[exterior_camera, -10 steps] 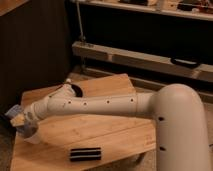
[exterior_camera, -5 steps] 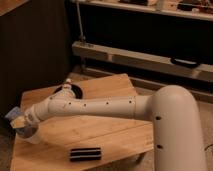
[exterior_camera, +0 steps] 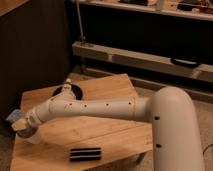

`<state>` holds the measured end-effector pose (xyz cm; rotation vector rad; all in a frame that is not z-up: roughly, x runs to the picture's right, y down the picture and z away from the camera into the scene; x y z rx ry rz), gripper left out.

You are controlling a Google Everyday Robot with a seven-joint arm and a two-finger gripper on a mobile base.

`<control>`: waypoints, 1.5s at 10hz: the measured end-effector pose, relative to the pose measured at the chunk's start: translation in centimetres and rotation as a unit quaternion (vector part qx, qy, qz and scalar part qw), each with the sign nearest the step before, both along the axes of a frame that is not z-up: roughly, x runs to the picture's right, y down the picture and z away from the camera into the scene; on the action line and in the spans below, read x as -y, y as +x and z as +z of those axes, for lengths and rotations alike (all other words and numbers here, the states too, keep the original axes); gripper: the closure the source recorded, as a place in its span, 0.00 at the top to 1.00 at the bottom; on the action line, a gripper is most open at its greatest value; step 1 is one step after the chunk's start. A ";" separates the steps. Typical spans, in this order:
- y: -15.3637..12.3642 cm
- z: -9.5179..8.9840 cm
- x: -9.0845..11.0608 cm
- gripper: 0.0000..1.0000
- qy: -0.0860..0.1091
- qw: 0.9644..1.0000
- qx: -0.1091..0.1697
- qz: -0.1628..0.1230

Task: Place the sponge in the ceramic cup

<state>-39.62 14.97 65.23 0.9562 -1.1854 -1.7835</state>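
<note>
My gripper (exterior_camera: 19, 123) is at the far left end of the white arm, over the left edge of the wooden table (exterior_camera: 105, 130). A small light-blue sponge (exterior_camera: 12, 116) sits at its tip, held off the table past the edge. Just below and right of the gripper, a pale greyish shape that looks like the ceramic cup (exterior_camera: 31, 134) stands on the table. The wrist hides most of it. The sponge is above and slightly left of the cup, not inside it.
A dark round shallow bowl (exterior_camera: 67, 92) sits at the table's back, partly behind the arm. A black block with pale stripes (exterior_camera: 85, 154) lies near the front edge. Dark shelving and a metal rail (exterior_camera: 140, 60) run behind the table.
The gripper with the sponge has dipped very slightly, and the arm has shifted too; the objects on the table stay where they were.
</note>
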 end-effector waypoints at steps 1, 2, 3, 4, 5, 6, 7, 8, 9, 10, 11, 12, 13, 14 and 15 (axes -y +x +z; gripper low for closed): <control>0.1 0.1 -0.1 0.04 0.000 1.000 0.001 -0.001; 0.1 0.3 -0.3 0.12 -0.001 1.000 0.001 -0.001; 0.2 0.4 -0.5 0.22 0.000 1.000 0.001 -0.001; 0.3 0.3 -0.5 0.34 0.005 1.000 0.000 0.001; 0.3 0.1 -0.4 0.43 0.014 1.000 -0.003 0.003; 0.4 -0.1 -0.4 0.53 0.021 1.000 -0.005 0.005; 0.4 -0.3 -0.3 0.65 0.028 1.000 -0.007 0.007; 0.4 -0.4 -0.2 0.73 0.032 0.999 -0.008 0.008; 0.4 -0.4 -0.2 0.79 0.036 0.999 -0.008 0.009; 0.5 -0.3 -0.2 0.80 0.037 0.999 -0.007 0.011; 0.5 -0.2 -0.3 0.80 0.035 0.999 -0.007 0.012; 0.6 0.0 -0.4 0.80 0.035 0.999 -0.007 0.013; 0.7 0.1 -0.4 0.80 0.036 0.999 -0.008 0.015; 0.8 0.2 -0.5 0.80 0.037 0.999 -0.011 0.017; 0.8 0.2 -0.5 0.80 0.038 0.999 -0.012 0.018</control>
